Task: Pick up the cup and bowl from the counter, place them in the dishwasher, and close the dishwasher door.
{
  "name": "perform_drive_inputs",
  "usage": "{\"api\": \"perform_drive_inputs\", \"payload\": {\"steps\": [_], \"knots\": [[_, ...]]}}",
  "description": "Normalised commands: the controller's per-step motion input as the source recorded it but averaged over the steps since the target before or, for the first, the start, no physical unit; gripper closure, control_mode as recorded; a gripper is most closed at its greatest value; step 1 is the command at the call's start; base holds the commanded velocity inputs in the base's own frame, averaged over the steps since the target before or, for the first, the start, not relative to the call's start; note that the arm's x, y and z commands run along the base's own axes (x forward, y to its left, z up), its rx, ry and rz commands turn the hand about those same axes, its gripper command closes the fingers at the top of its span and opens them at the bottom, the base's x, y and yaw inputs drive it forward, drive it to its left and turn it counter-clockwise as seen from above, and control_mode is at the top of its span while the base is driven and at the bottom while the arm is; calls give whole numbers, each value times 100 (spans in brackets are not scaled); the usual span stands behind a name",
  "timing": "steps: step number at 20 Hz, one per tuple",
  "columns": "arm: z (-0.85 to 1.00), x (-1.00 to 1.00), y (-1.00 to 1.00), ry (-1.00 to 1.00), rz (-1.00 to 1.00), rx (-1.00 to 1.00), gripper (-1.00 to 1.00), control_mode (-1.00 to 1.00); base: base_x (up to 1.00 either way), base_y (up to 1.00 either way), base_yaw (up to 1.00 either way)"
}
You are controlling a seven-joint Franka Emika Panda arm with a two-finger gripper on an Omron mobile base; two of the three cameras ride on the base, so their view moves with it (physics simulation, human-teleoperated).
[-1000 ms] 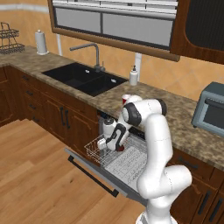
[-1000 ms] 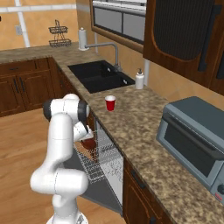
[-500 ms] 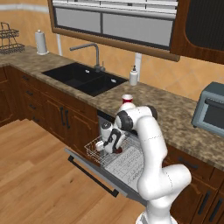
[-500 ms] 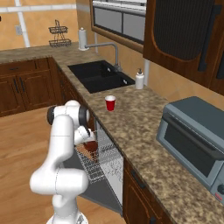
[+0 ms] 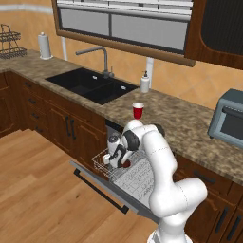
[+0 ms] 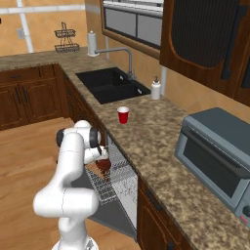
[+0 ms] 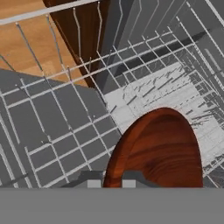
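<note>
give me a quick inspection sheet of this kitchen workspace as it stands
surface: brown speckled counter, dry and uncluttered near the cup
job's things: cup upright on the counter; bowl tilted on edge over the dishwasher rack; dishwasher door down
clutter: soap bottle by the sink, toaster oven, paper towel roll
grippers: gripper low in the rack, jaws shut on the bowl's rim
cables: nothing seen
surroundings: wood floor, dark cabinets, wire basket
</note>
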Motion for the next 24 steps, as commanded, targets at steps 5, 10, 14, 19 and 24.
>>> {"api": "perform_drive_inputs", "payload": {"steps": [5, 10, 14, 19, 24], "knots": [[-24, 27, 0, 0, -1, 0, 100, -100, 0, 0, 0], [-24, 38, 0, 0, 0, 0, 100, -100, 0, 0, 0], [-23, 31, 0, 0, 0, 0, -100, -100, 0, 0, 0], [-4, 7, 0, -4, 0, 0, -100, -100, 0, 0, 0], [81, -37, 0, -26, 0, 1, -100, -100, 0, 0, 0]]}}
